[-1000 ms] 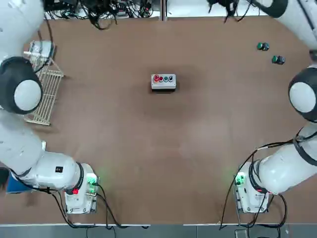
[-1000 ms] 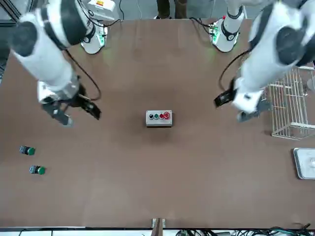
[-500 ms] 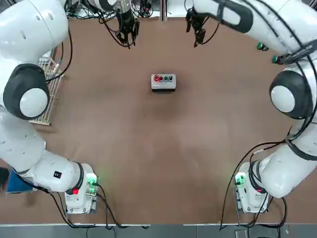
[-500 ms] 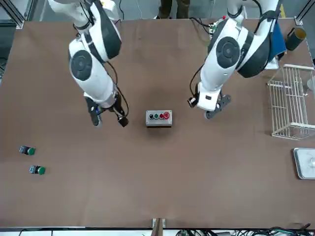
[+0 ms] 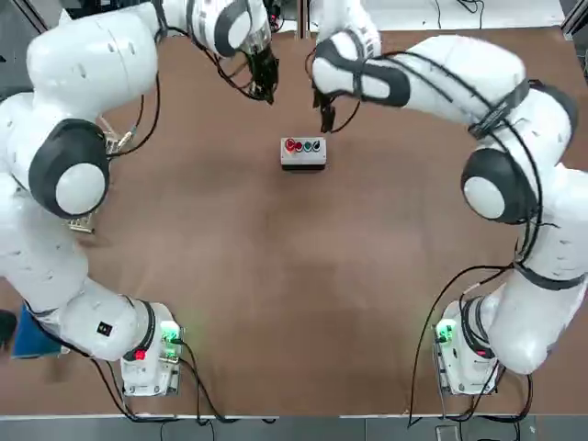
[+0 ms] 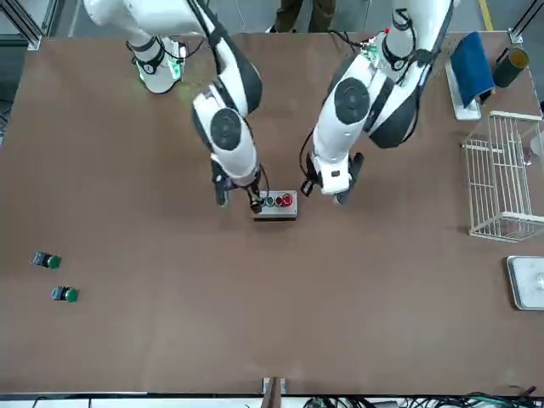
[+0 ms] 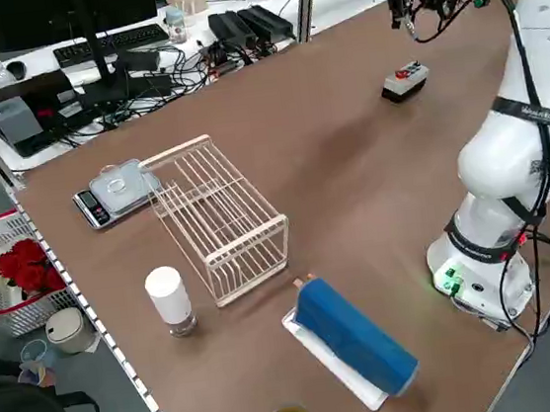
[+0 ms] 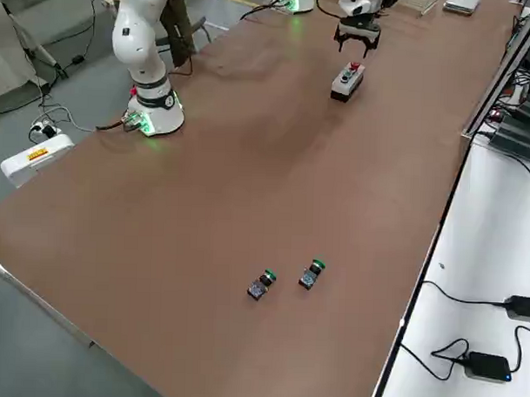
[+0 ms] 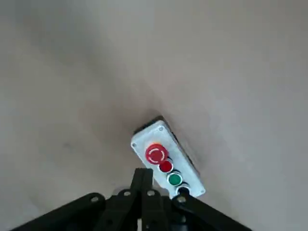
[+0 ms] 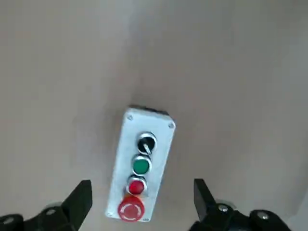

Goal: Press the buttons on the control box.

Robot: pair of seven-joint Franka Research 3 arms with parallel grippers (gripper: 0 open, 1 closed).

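The control box (image 5: 303, 152) is a small white box with a dark base, near the middle of the table's far half. Its buttons (image 10: 140, 173) run in a row: a large red one (image 10: 131, 210), a smaller red, a green one (image 10: 141, 166) and a dark one (image 10: 146, 143). My left gripper (image 5: 266, 89) hovers just beyond the box's large-red end, its fingers (image 9: 144, 179) shut together with nothing in them. My right gripper (image 5: 326, 118) hangs beyond the dark-button end, open, its fingers (image 10: 79, 201) spread wide. Neither gripper touches the box.
A wire rack (image 6: 501, 174) stands at my left edge, with a scale (image 6: 529, 282) and a blue roll (image 6: 470, 66) near it. Two loose green-topped knobs (image 6: 48, 261) (image 6: 65, 294) lie at the far right. Cables run along the far edge.
Both arms have swung inward from the table's sides and come down toward the control box, and now they flank it closely. The box has not moved.
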